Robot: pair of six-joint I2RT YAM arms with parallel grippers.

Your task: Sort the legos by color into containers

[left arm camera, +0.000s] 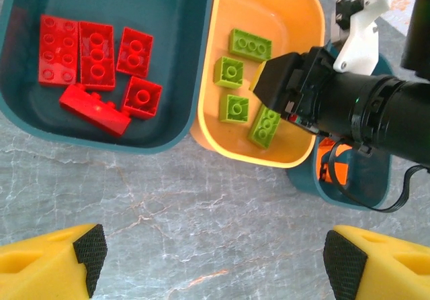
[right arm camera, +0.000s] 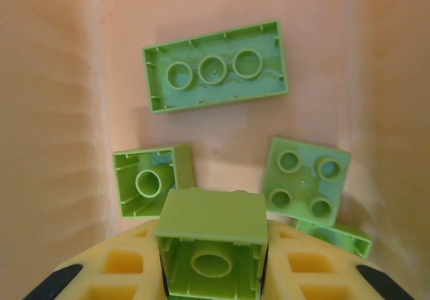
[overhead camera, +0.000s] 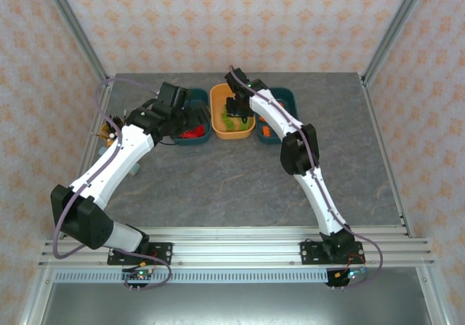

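My right gripper [right arm camera: 211, 266] is opening around a square lime green lego [right arm camera: 211, 239], low inside the orange container [right arm camera: 67, 78]. Four more green legos lie loose on that container's floor: oblong and square ones [right arm camera: 151, 179] [right arm camera: 308, 178]. From the left wrist view I see several red legos [left arm camera: 97, 55] in the left teal container [left arm camera: 168, 142], the right gripper [left arm camera: 265, 85] dipping into the orange container [left arm camera: 269, 5], and orange legos [left arm camera: 336, 162] in the right teal container [left arm camera: 366, 179]. My left gripper [left arm camera: 215, 260] hangs open over bare table just in front of the containers, nothing between its fingers.
The three containers stand side by side at the back of the grey marbled table [overhead camera: 218, 179]. A small yellow cup [overhead camera: 109, 130] sits at the far left edge, beside my left arm. Metal frame posts and patterned walls enclose the table; an aluminium rail [overhead camera: 232, 241] runs along the near edge.
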